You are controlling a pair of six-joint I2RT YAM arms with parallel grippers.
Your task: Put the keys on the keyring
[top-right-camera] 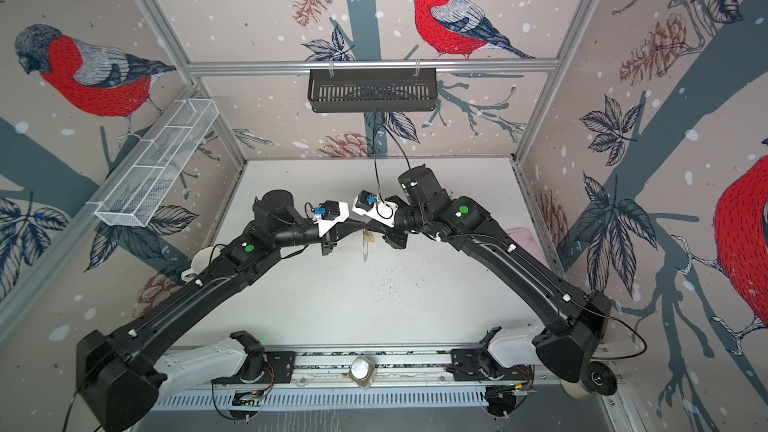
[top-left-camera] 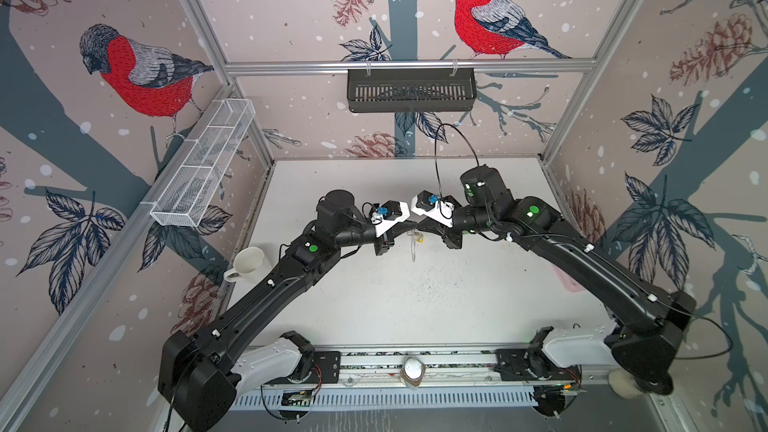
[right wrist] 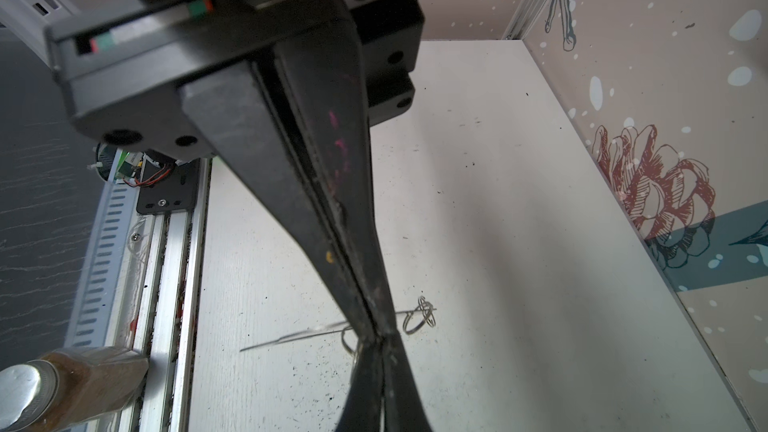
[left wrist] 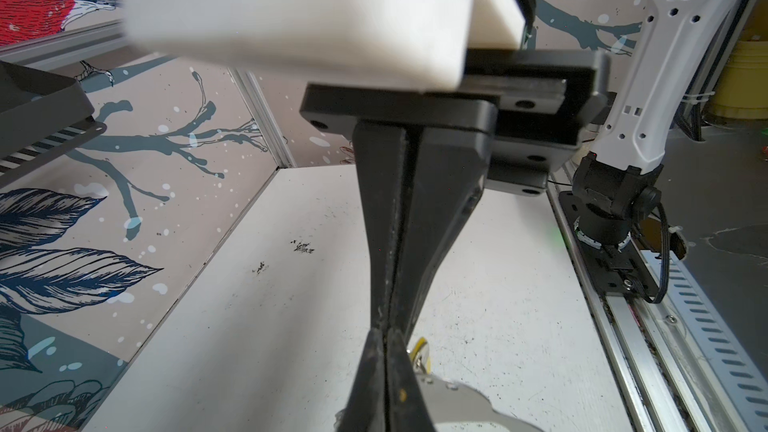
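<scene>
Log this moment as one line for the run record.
left tool: shut beside keys, grip unclear | right tool: shut on keyring | position: tools tip to tip above table

Two arms (top-left-camera: 257, 297) (top-left-camera: 590, 259); one white mug (top-left-camera: 248, 264); one jar (top-left-camera: 412, 372); two wall baskets (top-left-camera: 411, 89) (top-left-camera: 203, 164).

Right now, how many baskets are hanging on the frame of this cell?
2. A white wire basket hangs on the left side rail. A black slotted basket hangs on the back rail, in the middle. The arms could hide small things, but no other basket shows.
</scene>
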